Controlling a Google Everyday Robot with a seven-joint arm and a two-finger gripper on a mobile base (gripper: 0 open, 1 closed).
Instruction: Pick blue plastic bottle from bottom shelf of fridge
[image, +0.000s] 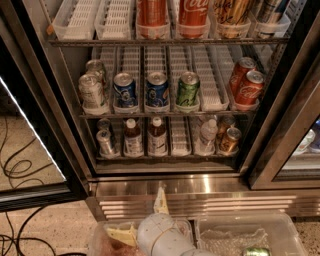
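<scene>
The fridge (75, 150) stands open in front of me, with a shiny ribbed steel base. On the bottom shelf (165, 156), two small dark bottles with white caps and pale labels stand side by side: one (132, 140) in the second lane from the left, the other (156, 136) just right of it. Either fits the blue plastic bottle. A clear bottle (206, 136) stands further right. My gripper (161, 201) is low in the view, below the steel base and well short of the shelf, pointing up toward the bottles.
A silver can (105, 141) and an orange can (229, 140) flank the bottom shelf. Cans fill the middle shelf (157, 90). The glass door (30, 150) hangs open at the left, with cables (20, 170) on the floor. Clear bins (250, 235) sit by my arm.
</scene>
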